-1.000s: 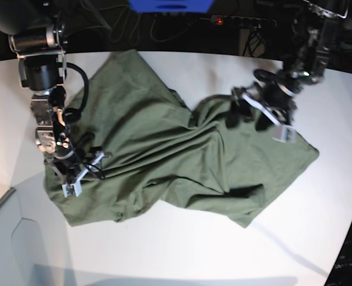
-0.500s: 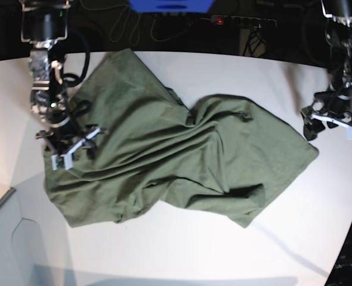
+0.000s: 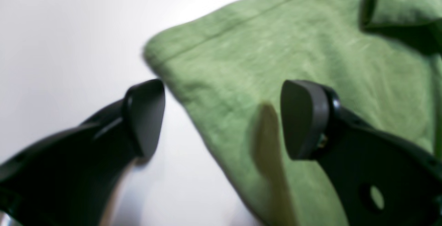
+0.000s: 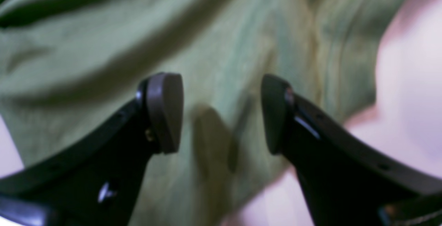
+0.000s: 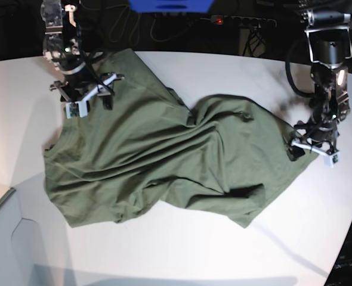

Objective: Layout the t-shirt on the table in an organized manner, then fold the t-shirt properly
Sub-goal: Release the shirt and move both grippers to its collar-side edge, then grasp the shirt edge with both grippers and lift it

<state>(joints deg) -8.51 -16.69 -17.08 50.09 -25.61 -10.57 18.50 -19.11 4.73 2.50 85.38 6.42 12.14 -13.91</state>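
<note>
Both arms have shifted since the earlier frames: the left gripper [image 5: 312,149] has come in from the bare table to the shirt's corner, and the right gripper [image 5: 86,98] has travelled up the shirt's far side toward the back edge.

Check the left gripper [image 3: 221,119] first. Its jaws are spread, holding nothing, and straddle the hemmed corner of the shirt [image 3: 293,67]; one finger sits over the table [image 3: 69,29], the other over cloth. Lower until both fingertips reach the corner, then close on the hem only, not on a bunched layer.

The right gripper [image 4: 221,113] is likewise released, hovering over the shirt [image 4: 103,46] near its border with the table [image 4: 407,81]. Move it outward to the true edge before you close.

The shirt [image 5: 164,155] lies crumpled across the table [image 5: 182,250], with a ridge of folds running through its middle. Once both grips are secure, pull the two ends apart evenly and low, so the ridge flattens instead of dragging the whole shirt sideways.
</note>
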